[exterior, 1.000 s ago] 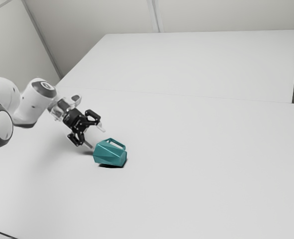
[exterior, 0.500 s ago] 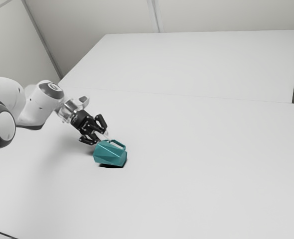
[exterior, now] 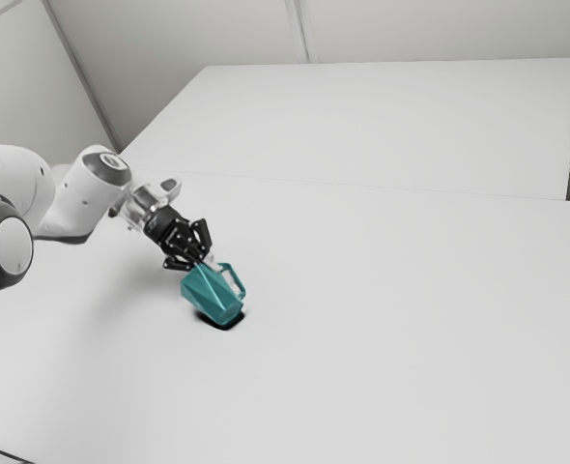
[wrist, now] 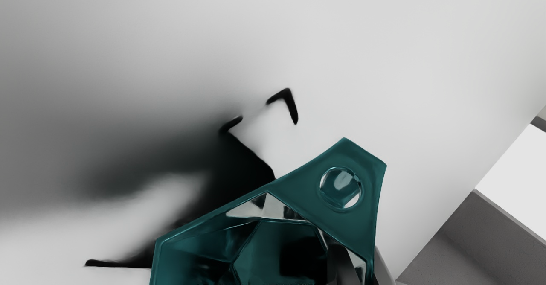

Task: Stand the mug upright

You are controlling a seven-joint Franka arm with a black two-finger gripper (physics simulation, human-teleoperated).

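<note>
1 teal mug [exterior: 211, 293], tilted at the white table [exterior: 411, 338], left of centre in the exterior view; gripper [exterior: 208, 260] clamped on its wall, 1 finger [wrist: 340, 261] inside, 1 outside.

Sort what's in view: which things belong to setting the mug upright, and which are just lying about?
Part of the job:
- teal mug, tilted
- tool, shut on the mug's wall near its handle
- white tabletop beneath

Not part of it:
- thin dark strip at the exterior view's lower left, possibly a cable
- pale slab behind, background
</note>
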